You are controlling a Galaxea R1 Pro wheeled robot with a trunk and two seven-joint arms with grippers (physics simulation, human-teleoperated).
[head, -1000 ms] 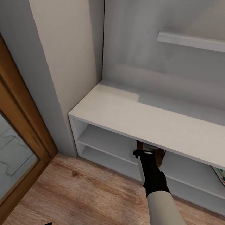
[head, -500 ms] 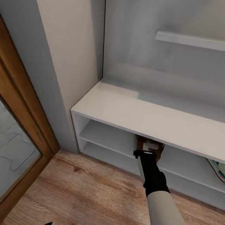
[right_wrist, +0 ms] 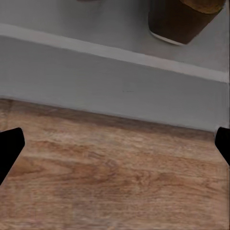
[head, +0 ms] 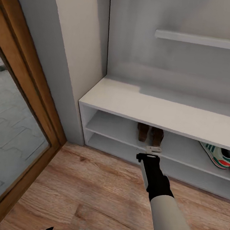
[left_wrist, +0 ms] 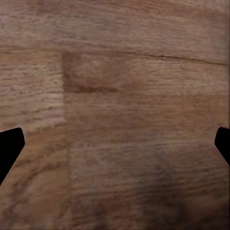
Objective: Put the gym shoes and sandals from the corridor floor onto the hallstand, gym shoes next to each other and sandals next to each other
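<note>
Wood-grain corridor floor (head: pixel 93 195) runs up to the white hallstand (head: pixel 165 116), with a glazed wooden door (head: pixel 15 123) off to one side. In the head view, the right end effector (head: pixel 153 149) hangs just in front of the upper open shelf; I cannot tell its opening from here. Just beyond it, on that shelf, the two sandals (head: pixel 150 133) stand side by side. Farther along the same shelf, well to its right, lie the gym shoes (head: pixel 220 157), close together.

From the left wrist, the left end effector (left_wrist: pixel 115 143) points at bare planks, fingers wide apart, holding nothing.

From the right wrist, the right end effector (right_wrist: pixel 115 143) is also spread wide and empty, facing the rack's lower edge, with a sandal heel just beyond.

Judging by this, all four shoes sit paired on the rack; the next move calls only for drawing the arm clear without nudging the sandals.
</note>
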